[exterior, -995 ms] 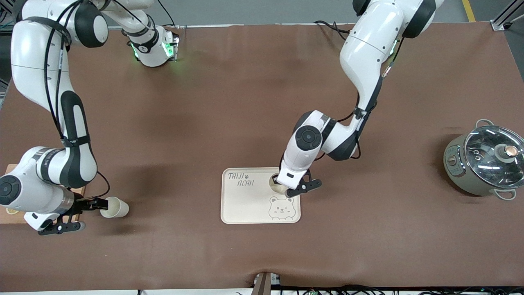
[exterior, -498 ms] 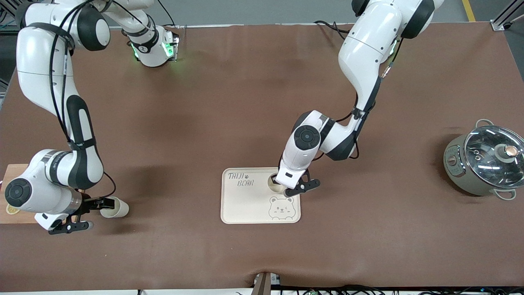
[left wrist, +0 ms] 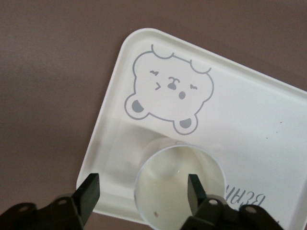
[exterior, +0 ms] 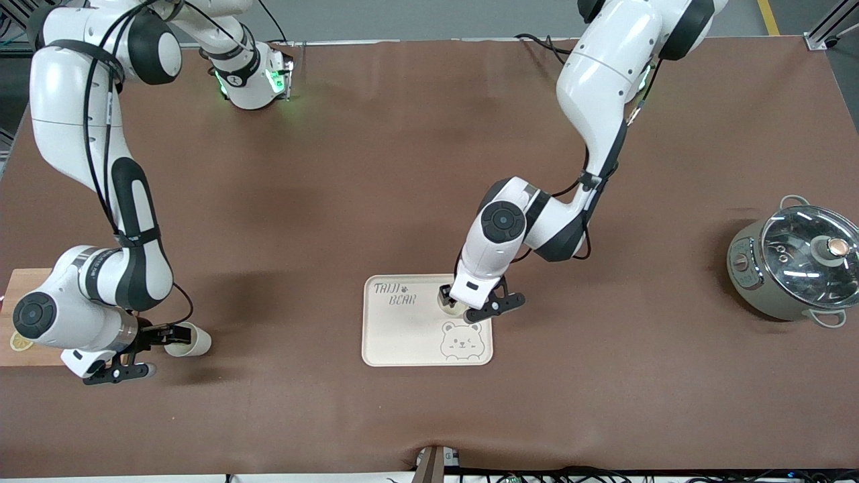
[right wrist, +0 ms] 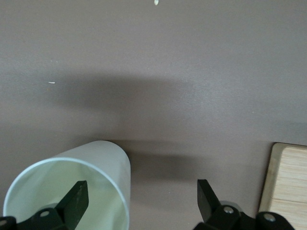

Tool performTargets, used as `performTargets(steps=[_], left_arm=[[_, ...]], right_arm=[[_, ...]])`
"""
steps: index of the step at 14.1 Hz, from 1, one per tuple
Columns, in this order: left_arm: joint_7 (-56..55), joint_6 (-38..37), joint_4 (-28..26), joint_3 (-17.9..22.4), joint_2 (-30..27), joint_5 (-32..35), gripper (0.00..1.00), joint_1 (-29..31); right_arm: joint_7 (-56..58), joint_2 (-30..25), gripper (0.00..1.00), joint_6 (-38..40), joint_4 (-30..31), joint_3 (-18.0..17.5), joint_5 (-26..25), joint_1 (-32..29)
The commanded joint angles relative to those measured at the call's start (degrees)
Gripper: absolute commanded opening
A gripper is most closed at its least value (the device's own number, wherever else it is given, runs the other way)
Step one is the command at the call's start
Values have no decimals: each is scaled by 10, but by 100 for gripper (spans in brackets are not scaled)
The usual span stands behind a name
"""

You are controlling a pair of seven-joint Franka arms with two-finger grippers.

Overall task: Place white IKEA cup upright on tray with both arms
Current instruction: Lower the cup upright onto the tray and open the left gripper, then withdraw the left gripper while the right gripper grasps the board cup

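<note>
A white cup [exterior: 448,306] stands upright on the cream bear tray [exterior: 402,329], near the tray's edge toward the left arm's end. My left gripper [exterior: 453,302] is open right above it. In the left wrist view one finger [left wrist: 194,189] is inside the cup [left wrist: 168,191] and the other is outside over the tray [left wrist: 249,124]. A second white cup [exterior: 191,341] lies on its side on the table toward the right arm's end. My right gripper [exterior: 169,333] is open at its mouth; one finger [right wrist: 76,197] is inside the cup [right wrist: 108,160].
A wooden cutting board [exterior: 13,335] lies at the right arm's end, partly under the right arm, and shows in the right wrist view [right wrist: 288,177]. A grey pot with a glass lid [exterior: 795,261] stands at the left arm's end.
My right gripper has moved toward the lying cup, and one finger has entered its mouth. My left gripper has opened, let go of the upright cup and risen slightly.
</note>
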State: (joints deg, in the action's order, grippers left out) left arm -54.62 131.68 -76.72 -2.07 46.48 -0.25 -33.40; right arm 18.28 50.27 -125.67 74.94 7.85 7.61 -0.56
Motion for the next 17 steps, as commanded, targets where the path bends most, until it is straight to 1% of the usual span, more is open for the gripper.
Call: performTargets(steps=[1, 2, 3, 5, 6, 7, 8, 9, 10, 12, 14, 15, 16, 17], left_arm=[[-5, -63, -6, 2, -57, -9, 100, 14], [2, -85, -6, 1, -75, -13, 100, 28], [21, -108, -6, -2, -95, -22, 100, 44], [73, -156, -6, 1, -126, -55, 100, 68], [105, -184, -6, 0, -139, -57, 100, 87], [147, -201, -6, 0, -150, -56, 100, 106], [206, -206, -7, 2, -163, -56, 100, 128], [267, -207, -8, 3, -169, -58, 100, 156], [326, -207, -8, 2, -170, -58, 100, 188], [459, -205, -9, 3, -164, -50, 100, 252], [611, -187, -10, 6, -142, -51, 100, 314], [646, -166, -11, 6, -137, -49, 100, 336], [652, -150, -12, 6, -129, -49, 100, 340], [646, -145, -12, 7, -115, -50, 100, 341]], right_arm=[[8, 4, 85, -5, -2, -6, 7, -1], [8, 4, 76, -4, -2, -6, 6, -1], [8, 4, 64, -4, -2, -6, 6, -1], [7, 4, 43, -2, -2, -6, 6, -1], [5, 4, 34, 1, -2, -6, 7, -1], [4, 4, 21, 2, -2, -6, 7, -1], [3, 4, 11, 2, -2, -6, 7, -1], [2, 4, 4, 3, -2, -6, 7, -1], [2, 4, 0, 3, -2, -6, 7, 0], [2, 4, 0, 3, -3, -6, 7, 0], [2, 3, 0, 3, -4, -6, 9, 0], [1, 1, 0, 4, -6, -6, 12, 0], [0, -3, 0, 7, -6, -7, 13, 2], [-2, -8, 0, 31, -11, -9, 17, 5]])
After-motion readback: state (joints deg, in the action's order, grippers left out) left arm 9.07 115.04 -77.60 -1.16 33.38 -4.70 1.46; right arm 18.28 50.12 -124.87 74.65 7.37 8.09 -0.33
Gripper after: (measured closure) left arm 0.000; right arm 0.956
